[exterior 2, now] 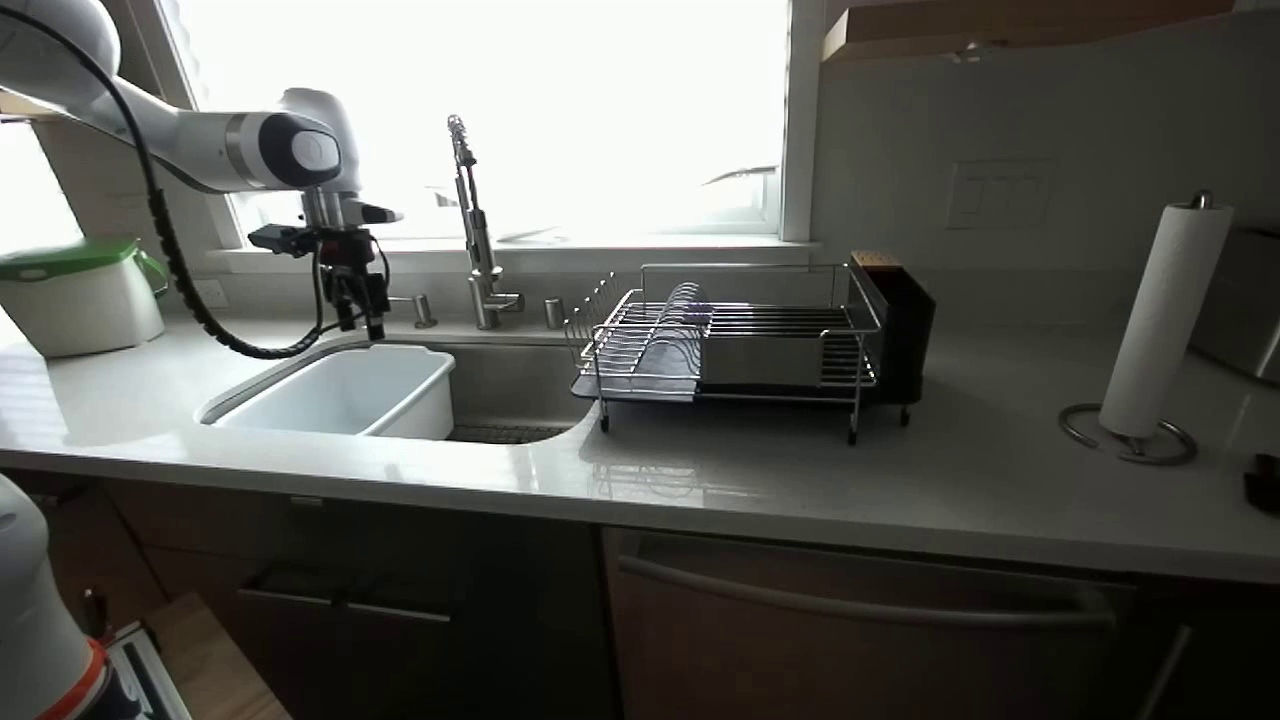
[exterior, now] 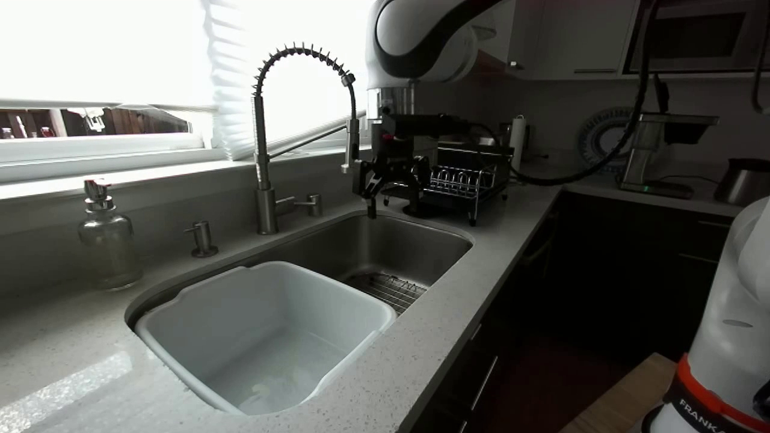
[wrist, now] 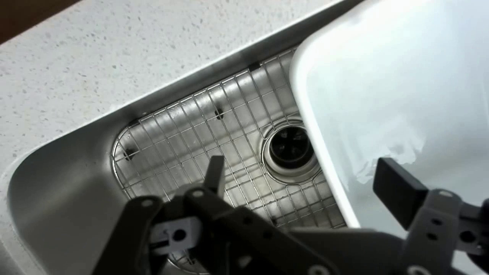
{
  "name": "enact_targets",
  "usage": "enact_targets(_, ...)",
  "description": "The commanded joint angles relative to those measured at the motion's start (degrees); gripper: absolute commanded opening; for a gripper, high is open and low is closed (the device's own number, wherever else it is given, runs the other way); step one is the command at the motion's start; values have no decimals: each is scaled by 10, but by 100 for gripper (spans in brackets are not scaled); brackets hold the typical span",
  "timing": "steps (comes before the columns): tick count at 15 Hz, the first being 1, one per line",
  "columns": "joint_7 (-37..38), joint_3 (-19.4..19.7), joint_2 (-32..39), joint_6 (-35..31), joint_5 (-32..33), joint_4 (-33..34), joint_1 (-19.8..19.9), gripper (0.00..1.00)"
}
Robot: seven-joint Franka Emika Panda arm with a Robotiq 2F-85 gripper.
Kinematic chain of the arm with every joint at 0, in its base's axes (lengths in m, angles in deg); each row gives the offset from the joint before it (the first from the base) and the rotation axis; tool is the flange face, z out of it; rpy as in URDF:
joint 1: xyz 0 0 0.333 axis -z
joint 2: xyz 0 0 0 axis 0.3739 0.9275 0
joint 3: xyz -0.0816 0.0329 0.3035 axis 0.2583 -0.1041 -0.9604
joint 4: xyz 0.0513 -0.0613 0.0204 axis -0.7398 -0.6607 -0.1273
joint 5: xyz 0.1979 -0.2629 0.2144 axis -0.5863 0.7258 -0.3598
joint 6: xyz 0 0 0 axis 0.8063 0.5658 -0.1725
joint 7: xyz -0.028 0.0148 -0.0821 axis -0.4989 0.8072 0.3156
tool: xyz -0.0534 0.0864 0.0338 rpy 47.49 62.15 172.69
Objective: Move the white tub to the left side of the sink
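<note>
The white tub (exterior: pixel 258 337) sits upright in the grey sink (exterior: pixel 391 240), at the left end as both exterior views show it (exterior 2: pixel 330 390). The sink's bare part (exterior 2: pixel 500 385) lies to the tub's right. My gripper (exterior 2: pixel 362 328) hangs above the sink near the tub's rim, apart from it; it also shows in an exterior view (exterior: pixel 391 207). In the wrist view the gripper (wrist: pixel 307 175) is open and empty. One finger is over the tub's inside (wrist: pixel 401 88), the other over the sink's bare part (wrist: pixel 65 183), with the rim between them.
The spring faucet (exterior: pixel 261 150) stands behind the sink, close to the gripper. A wire dish rack (exterior 2: pixel 760 350) stands right of the sink. A soap bottle (exterior: pixel 110 246) stands on the left counter. A metal grid (wrist: pixel 198 133) and drain (wrist: pixel 290 147) lie on the sink floor.
</note>
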Motion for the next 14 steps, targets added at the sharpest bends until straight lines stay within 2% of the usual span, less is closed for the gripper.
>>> enact_targets(1,-70,-8,-77,43,-23,-33,15,100)
enact_targets(6,-124,-3,-160,88,-31,-50,20,100)
enact_targets(10,-191,11,-240,65,-50,-90,17,100)
enact_targets(11,-157,-8,-187,82,-31,-45,28,100)
enact_targets(14,-180,-2,-227,82,-39,-66,27,100)
